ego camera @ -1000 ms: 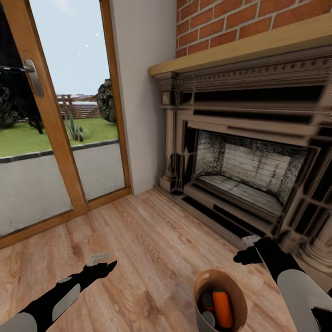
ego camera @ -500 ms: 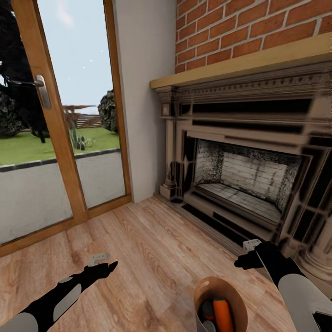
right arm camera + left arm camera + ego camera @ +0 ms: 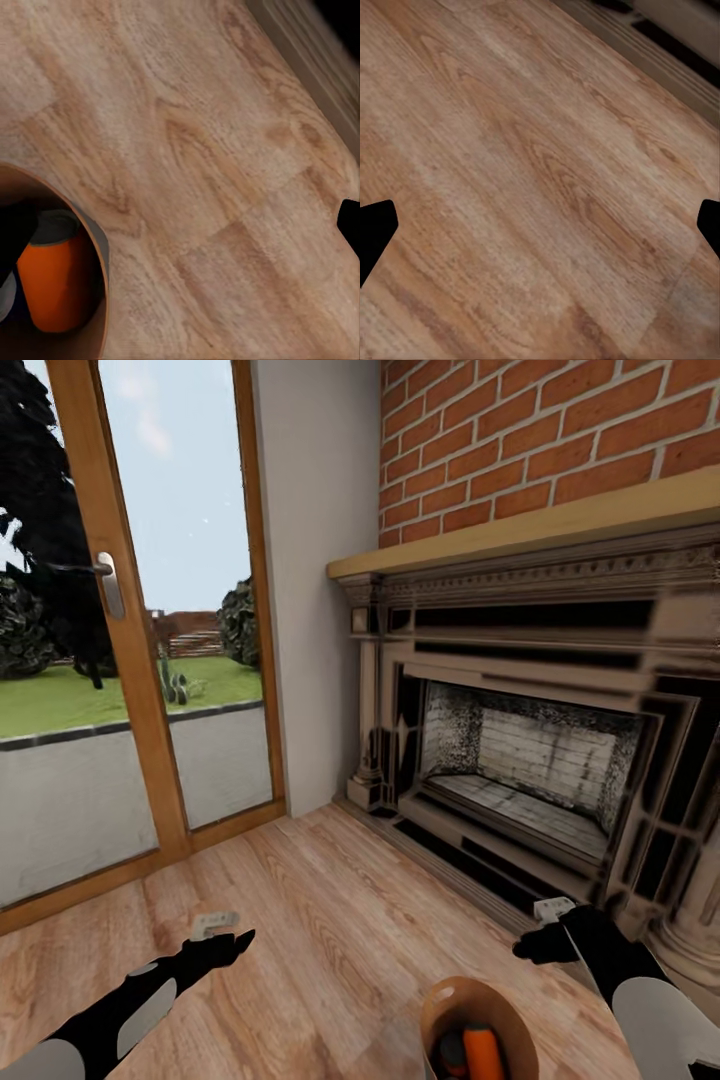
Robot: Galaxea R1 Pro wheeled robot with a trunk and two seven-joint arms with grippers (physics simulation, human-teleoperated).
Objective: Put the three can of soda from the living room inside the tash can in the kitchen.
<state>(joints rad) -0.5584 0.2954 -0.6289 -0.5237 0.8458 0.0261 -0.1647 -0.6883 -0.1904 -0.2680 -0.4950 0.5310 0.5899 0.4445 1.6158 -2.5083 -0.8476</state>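
Room: living room, fireplace (image 3: 520,760) ahead, glass door (image 3: 120,660) at left.
Tash can (image 3: 440,1000): on plank floor (image 3: 330,920) between both arms, orange can (image 3: 483,1053) inside.
Left gripper (image 3: 228,942): fingers apart, empty.
Right gripper (image 3: 535,945): fingers apart, empty.

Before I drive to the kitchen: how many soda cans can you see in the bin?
2, both inside the bin on the floor: an orange can and a darker can beside it. A third may sit lower, hidden by the rim and the picture's edge.
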